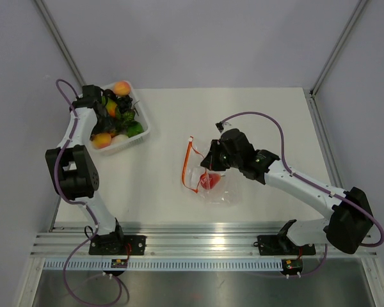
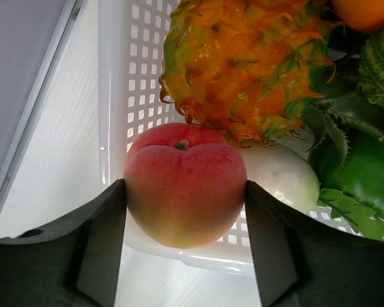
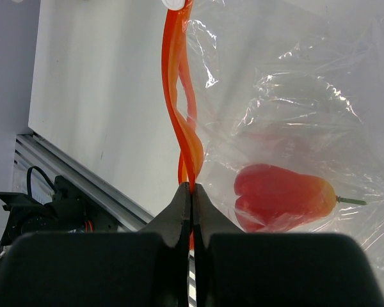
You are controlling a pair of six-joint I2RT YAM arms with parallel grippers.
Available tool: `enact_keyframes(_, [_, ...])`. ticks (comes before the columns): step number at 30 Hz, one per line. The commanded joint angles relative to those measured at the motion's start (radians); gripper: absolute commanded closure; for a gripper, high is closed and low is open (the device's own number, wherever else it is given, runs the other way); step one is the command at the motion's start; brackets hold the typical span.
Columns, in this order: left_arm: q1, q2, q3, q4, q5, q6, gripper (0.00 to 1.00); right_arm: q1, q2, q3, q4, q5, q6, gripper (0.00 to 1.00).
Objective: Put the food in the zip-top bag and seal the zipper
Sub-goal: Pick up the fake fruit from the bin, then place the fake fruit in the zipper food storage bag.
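My left gripper (image 1: 109, 109) is inside the white tray (image 1: 139, 103). In the left wrist view its fingers press both sides of the orange-yellow peach (image 2: 184, 185), just above the tray's rim (image 2: 198, 256). The orange dragon fruit (image 2: 243, 64) lies just beyond it. My right gripper (image 1: 205, 169) is shut on the orange zipper (image 3: 182, 121) of the clear zip-top bag (image 3: 288, 96), which lies mid-table (image 1: 219, 190). The zipper's two strips gape apart ahead of the fingertips. A red fruit (image 3: 281, 195) lies inside the bag and also shows in the top view (image 1: 210, 181).
The tray also holds a white egg-shaped toy (image 2: 285, 176), green leafy toys (image 2: 365, 173), and another peach at its far corner (image 1: 121, 87). An aluminium rail (image 1: 198, 240) runs along the table's near edge. Grey walls stand close on both sides.
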Motion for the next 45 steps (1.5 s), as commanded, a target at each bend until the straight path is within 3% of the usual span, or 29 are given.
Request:
enact_keyframes(1, [0.004, -0.020, 0.009, 0.025, 0.035, 0.002, 0.49, 0.004, -0.003, 0.026, 0.038, -0.016, -0.004, 1.00])
enact_keyframes(6, [-0.001, -0.095, 0.000, 0.017, 0.073, -0.017, 0.61, 0.004, -0.013, 0.021, 0.031, -0.005, -0.004, 1.00])
enact_keyframes(12, [-0.013, -0.201, -0.037, 0.041, 0.105, -0.015, 0.67, 0.004, -0.018, 0.018, 0.031, -0.003, 0.003, 1.00])
enact_keyframes(24, [-0.086, -0.259, -0.032, 0.055, 0.179, -0.004, 0.75, 0.004, 0.043, 0.089, 0.023, 0.007, -0.009, 1.00])
enact_keyframes(45, [-0.174, -0.377, -0.077, 0.055, 0.320, 0.020, 0.78, 0.004, 0.767, 0.932, -0.077, -0.123, 0.003, 1.00])
